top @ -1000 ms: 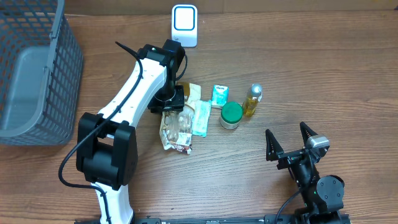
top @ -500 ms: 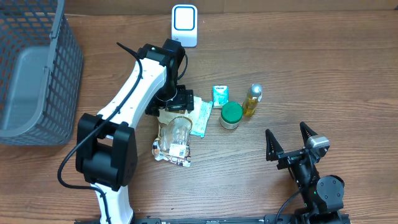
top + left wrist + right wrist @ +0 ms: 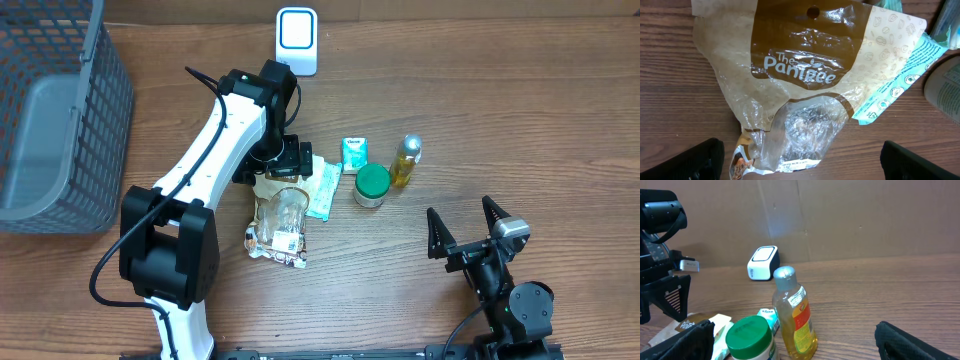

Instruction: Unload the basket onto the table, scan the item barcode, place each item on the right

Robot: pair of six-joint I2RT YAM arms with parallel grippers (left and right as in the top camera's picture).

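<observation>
By the near edge of the tabletop (image 3: 560, 100), toward its right corner, the right tool (image 3: 464, 224) is seen with its fingers spread wide and nothing between them. Bare wood is shown between it and the snack bag (image 3: 279, 216), which is laid flat left of the middle, its length running from near to far. The bag is made of crumpled brown and clear film, marked "The Pantree" in white, with a punched hole at its far end and a white label at its near end; whether a barcode is printed there cannot be told. The left tool (image 3: 285, 160) is held over the bag's far end, jaws fully parted and nothing gripped; contact with the film cannot be judged. A teal-and-white packet (image 3: 322, 188) is seen touching the bag's right side. Further right, a green-lidded jar (image 3: 372, 185), a small box (image 3: 352, 153) and a bottle (image 3: 405, 160) of yellow liquid are grouped closely. Open wood is left beyond them to the right edge. A white scanner (image 3: 297, 40) is stood at the far edge, and a grey basket (image 3: 112, 80) is set in the far left corner.
</observation>
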